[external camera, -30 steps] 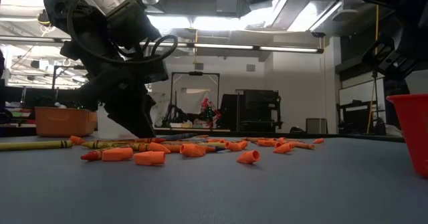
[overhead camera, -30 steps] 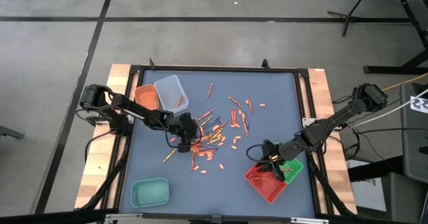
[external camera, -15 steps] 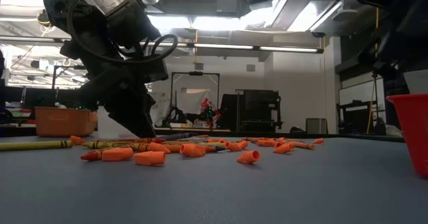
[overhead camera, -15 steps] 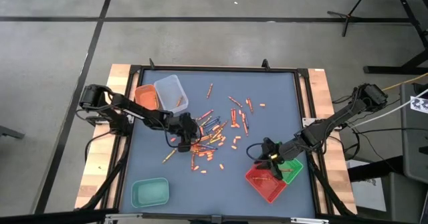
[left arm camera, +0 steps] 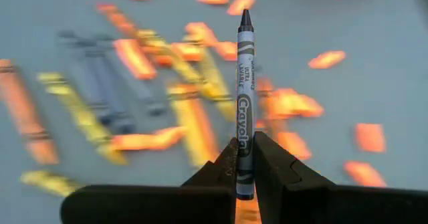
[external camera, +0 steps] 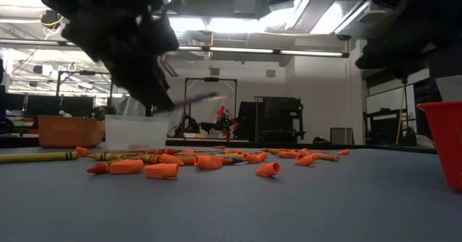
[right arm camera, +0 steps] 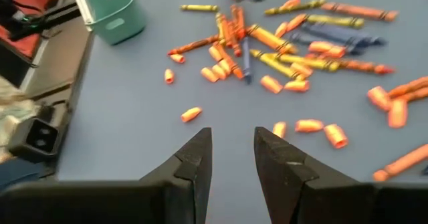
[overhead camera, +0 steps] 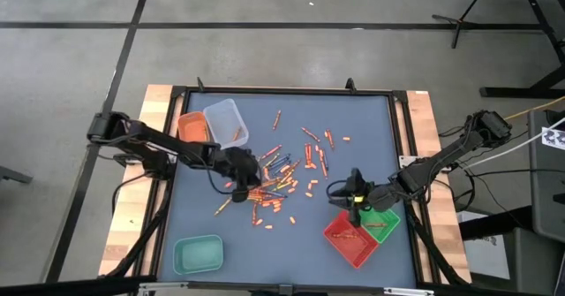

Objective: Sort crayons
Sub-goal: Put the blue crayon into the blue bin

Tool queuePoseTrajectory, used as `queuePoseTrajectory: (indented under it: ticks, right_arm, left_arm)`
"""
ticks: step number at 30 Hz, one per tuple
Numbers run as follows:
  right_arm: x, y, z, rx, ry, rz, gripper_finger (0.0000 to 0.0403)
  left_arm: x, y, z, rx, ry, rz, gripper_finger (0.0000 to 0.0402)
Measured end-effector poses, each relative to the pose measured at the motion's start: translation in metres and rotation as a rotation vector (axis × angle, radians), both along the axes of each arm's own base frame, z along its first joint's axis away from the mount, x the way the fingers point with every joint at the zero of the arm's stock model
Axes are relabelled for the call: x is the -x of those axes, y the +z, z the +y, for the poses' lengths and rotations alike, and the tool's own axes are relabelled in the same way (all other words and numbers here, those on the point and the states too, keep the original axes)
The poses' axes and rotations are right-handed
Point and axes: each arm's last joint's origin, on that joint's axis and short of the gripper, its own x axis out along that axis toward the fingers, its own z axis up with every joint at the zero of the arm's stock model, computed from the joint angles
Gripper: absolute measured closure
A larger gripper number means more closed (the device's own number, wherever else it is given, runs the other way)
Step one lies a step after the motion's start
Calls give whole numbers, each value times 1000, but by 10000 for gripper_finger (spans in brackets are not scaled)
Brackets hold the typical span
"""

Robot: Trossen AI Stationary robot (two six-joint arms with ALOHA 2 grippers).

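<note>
Left wrist view shows the left gripper (left arm camera: 245,164) clamped on a grey crayon (left arm camera: 244,97), now lifted off the crayon pile (overhead camera: 274,185) at the table's (overhead camera: 371,137) middle. Right gripper (overhead camera: 356,199), fingers apart, has shifted to the red tray's (overhead camera: 351,243) far edge.

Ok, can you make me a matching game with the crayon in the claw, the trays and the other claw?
Things:
1. dark grey wax crayon
2. small teal plastic tray
3. red plastic tray
4. right claw

States or places:
A. open, holding nothing
B. pinched in the left claw
C. table's near left corner
D. beside the green plastic tray

Pairs: 1-B, 2-C, 3-D, 4-A
</note>
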Motion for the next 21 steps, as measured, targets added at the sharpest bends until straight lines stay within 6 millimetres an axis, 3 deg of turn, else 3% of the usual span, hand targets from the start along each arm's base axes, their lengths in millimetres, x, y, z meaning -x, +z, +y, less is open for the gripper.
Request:
queuePoseTrajectory:
  ticks: [9, 21]
  right_arm:
    - [0, 0, -1, 75, 23, -7, 292]
    - [0, 0, -1, 75, 23, -7, 292]
  left_arm:
    - [23, 24, -50, 396, -233, 82, 389]
    - [65, 29, -126, 890, -138, 623, 388]
